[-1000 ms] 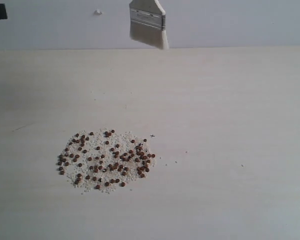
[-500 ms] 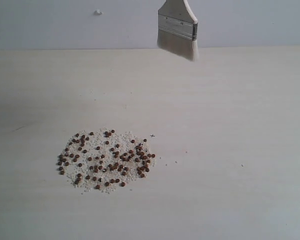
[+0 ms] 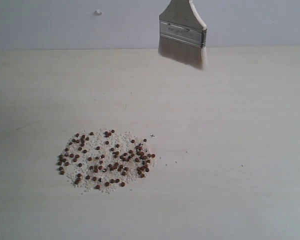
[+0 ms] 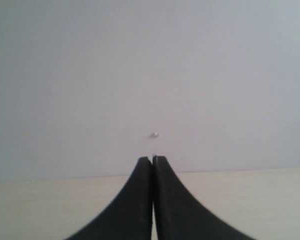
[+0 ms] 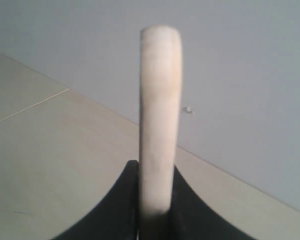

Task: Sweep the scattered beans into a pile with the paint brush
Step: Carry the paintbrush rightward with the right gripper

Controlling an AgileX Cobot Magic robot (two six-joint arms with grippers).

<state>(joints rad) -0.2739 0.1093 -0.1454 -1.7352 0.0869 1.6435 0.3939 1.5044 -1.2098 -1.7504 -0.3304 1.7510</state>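
Note:
The beans (image 3: 107, 159) lie in a rounded patch on the pale table, reddish-brown dots mixed with whitish grains, left of the middle in the exterior view. The paint brush (image 3: 183, 36) hangs in the air at the top of that view, well behind the beans and to their right, bristles down and clear of the table. Its cream handle (image 5: 159, 125) stands between the black fingers of my right gripper (image 5: 155, 167), which is shut on it. My left gripper (image 4: 152, 159) is shut with nothing in it; neither gripper shows in the exterior view.
The pale wooden table (image 3: 230, 125) runs back to a grey wall (image 3: 250, 20) bearing a small white spot (image 3: 97, 12). A few stray grains (image 3: 176, 161) lie just right of the beans.
The paint brush has moved to the right and a little lower along the top of the exterior view. The beans have not moved.

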